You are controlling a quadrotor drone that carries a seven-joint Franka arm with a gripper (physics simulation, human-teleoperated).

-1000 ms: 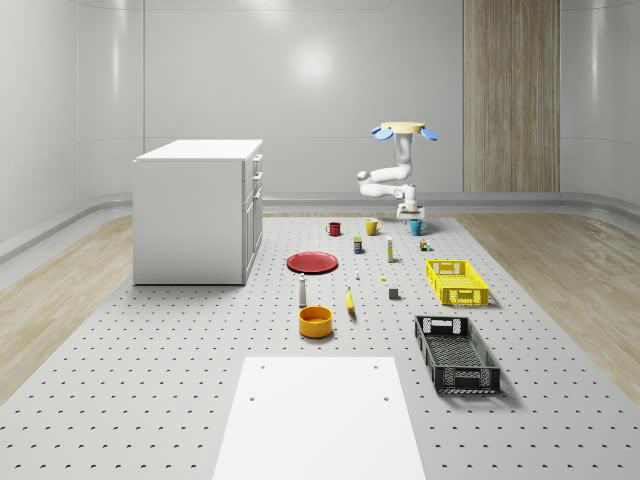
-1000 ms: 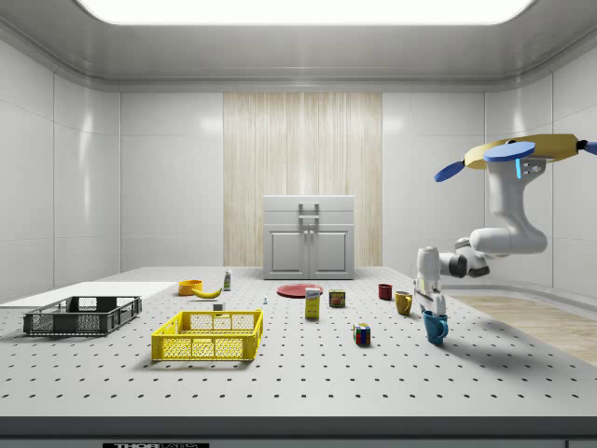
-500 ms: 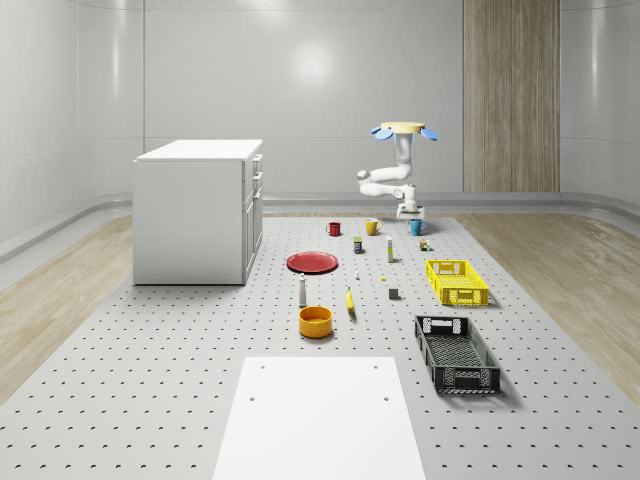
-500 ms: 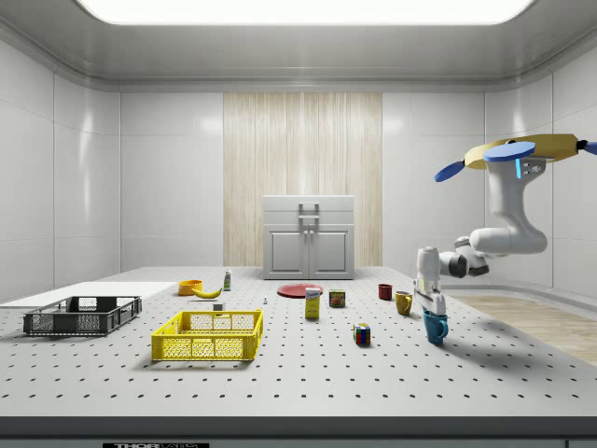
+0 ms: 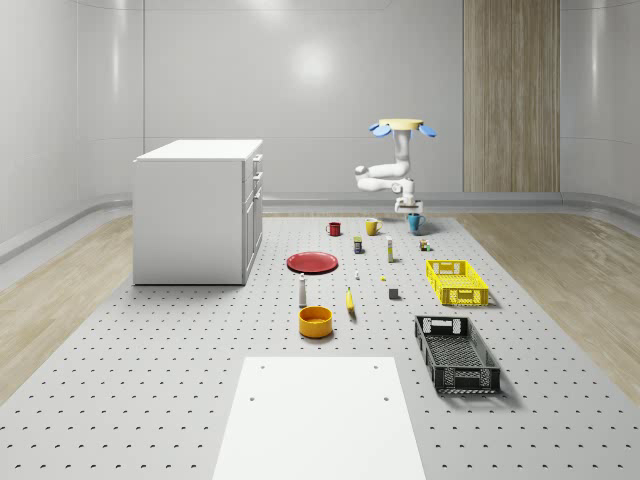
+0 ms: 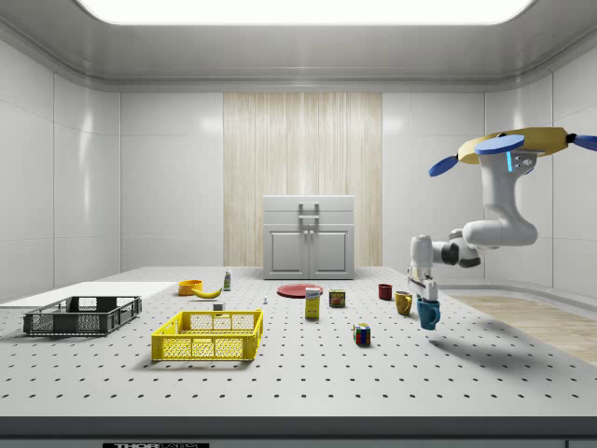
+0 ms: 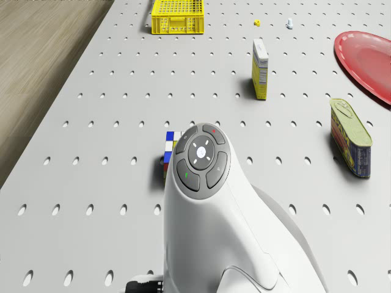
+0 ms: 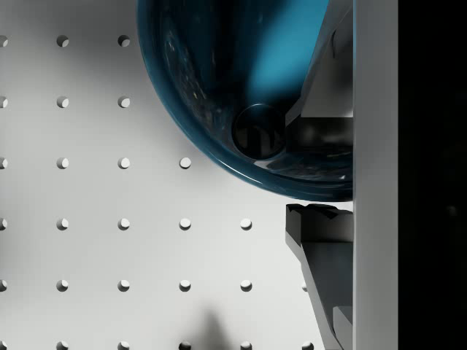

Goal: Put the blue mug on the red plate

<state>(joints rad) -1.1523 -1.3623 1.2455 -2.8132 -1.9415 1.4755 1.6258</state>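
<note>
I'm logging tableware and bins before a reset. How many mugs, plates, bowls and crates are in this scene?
Mugs: 3 (red mug, yellow mug, blue mug held in the gripper under the hovering drone)
Plates: 1 (red plate)
Bowls: 1 (orange bowl)
Crates: 2 (yellow crate, black crate)
Total: 7

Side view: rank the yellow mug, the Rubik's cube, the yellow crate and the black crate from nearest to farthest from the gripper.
Gripper holds the blue mug.
1. Yellow mug, just to its left in the side view.
2. Rubik's cube, lower left.
3. Yellow crate, mid-table.
4. Black crate, far left.
</note>
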